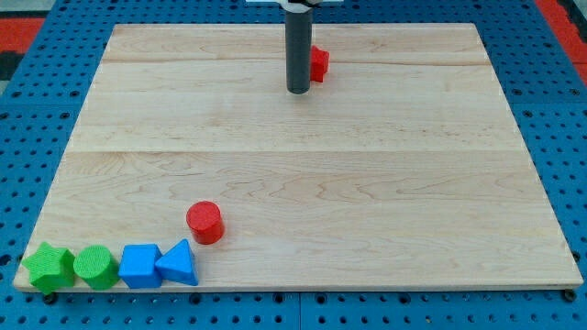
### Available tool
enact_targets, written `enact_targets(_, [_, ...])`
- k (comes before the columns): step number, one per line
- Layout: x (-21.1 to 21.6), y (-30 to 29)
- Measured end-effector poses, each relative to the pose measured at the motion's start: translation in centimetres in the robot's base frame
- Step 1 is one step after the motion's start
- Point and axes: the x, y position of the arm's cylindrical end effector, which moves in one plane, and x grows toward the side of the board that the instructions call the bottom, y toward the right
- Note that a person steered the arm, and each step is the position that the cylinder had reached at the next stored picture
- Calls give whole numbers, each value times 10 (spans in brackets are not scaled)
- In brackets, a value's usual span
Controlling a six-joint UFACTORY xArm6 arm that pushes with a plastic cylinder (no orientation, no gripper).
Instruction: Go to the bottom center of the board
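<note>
My tip [298, 91] stands near the view's top centre of the wooden board [367, 183]. A red block [318, 63], partly hidden behind the rod, sits just right of and above the tip. A red cylinder [204, 222] lies lower left of the board's middle. Along the bottom left edge stand a green star-shaped block [48, 267], a green cylinder [95, 267], a blue block [139, 265] and a blue triangular block [178, 264] in a row. The tip is far from these.
The board lies on a blue perforated table [37, 92]. A red area shows at the view's top left corner [23, 23] and top right corner [559, 11].
</note>
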Motion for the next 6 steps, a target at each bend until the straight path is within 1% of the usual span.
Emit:
enact_targets(1, [-15,35])
enact_targets(2, [-37,35])
enact_targets(3, [-36,53])
enact_targets(4, [80,77])
enact_targets(5, [170,54])
enact_targets(6, [210,21])
